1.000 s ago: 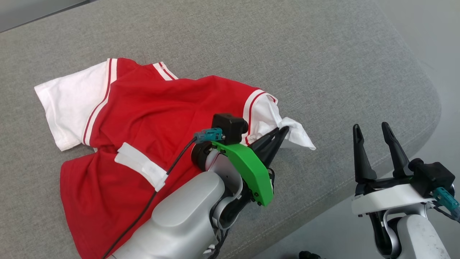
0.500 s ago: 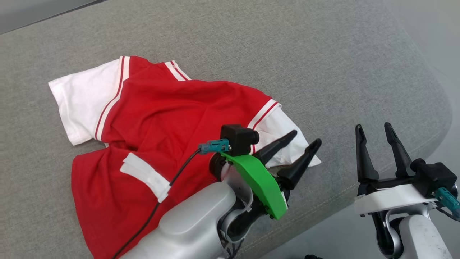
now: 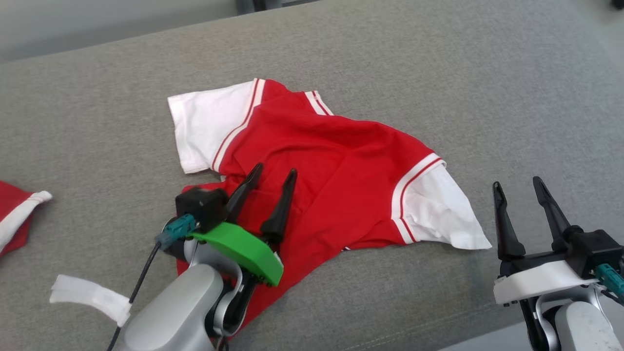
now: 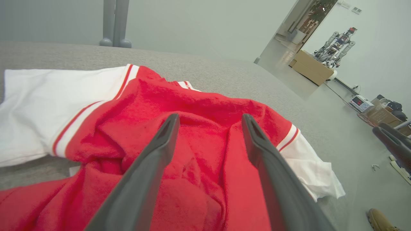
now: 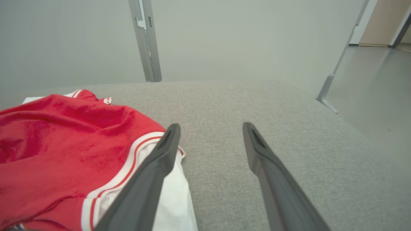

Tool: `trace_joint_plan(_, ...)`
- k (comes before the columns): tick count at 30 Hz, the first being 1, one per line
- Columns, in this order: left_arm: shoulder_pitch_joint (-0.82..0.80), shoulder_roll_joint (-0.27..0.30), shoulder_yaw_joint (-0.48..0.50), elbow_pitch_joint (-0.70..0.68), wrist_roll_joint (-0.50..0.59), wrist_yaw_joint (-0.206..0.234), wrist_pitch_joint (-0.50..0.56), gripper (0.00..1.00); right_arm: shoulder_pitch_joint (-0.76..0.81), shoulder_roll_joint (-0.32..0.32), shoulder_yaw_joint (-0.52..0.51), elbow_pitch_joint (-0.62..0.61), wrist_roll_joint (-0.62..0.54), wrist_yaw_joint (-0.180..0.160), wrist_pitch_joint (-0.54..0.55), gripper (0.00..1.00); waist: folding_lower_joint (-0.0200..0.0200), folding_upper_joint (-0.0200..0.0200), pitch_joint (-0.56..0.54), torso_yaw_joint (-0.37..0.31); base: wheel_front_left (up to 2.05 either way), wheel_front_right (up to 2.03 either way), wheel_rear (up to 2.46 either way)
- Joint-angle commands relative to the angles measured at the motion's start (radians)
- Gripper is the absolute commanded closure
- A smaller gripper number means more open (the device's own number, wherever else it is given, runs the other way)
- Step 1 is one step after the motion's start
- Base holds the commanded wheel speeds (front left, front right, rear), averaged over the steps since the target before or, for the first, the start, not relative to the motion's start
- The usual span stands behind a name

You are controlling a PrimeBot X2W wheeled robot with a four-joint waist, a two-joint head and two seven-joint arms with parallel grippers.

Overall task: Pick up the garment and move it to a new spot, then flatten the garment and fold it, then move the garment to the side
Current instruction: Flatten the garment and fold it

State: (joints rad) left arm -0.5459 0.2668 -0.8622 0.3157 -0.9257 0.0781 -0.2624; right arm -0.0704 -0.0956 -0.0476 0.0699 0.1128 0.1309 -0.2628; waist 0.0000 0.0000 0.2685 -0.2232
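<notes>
red garment (image 3: 341, 165) lies rumpled on the grey cushion (image 3: 463, 73).

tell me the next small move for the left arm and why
Probably keep the left gripper open and draw it back to the left, off the garment: its fingers stand open above the garment, which lies rumpled, not flat, on the grey cushion.

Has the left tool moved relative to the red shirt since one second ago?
Yes. The left tool was shut on the white sleeve at the view's right; now it stands open over the red body, nearer the other sleeve.
</notes>
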Motion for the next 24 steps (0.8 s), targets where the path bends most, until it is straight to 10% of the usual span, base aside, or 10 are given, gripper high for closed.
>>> trace_joint_plan(1, 0.056, 0.016, 0.025, -0.007, 0.036, 0.007, -0.002, 0.0, 0.018, -0.016, 0.009, 0.009, -0.007, 0.0, -0.003, 0.0, 0.0, 0.0, -0.105, 0.134, 0.0, 0.0, 0.0)
trace_joint_plan(12, 0.346, 0.096, 0.285, -0.04, 0.211, 0.017, -0.003, 0.0, 0.073, -0.068, 0.059, 0.047, -0.013, 0.0, -0.003, 0.0, 0.0, 0.0, -0.218, 0.274, 0.0, 0.0, 0.0)
trace_joint_plan(24, 0.658, 0.078, 0.619, -0.165, 0.369, -0.054, -0.003, 0.0, 0.103, -0.076, 0.096, 0.09, -0.017, 0.0, -0.003, 0.0, 0.0, 0.0, -0.269, 0.233, 0.0, 0.0, 0.0)
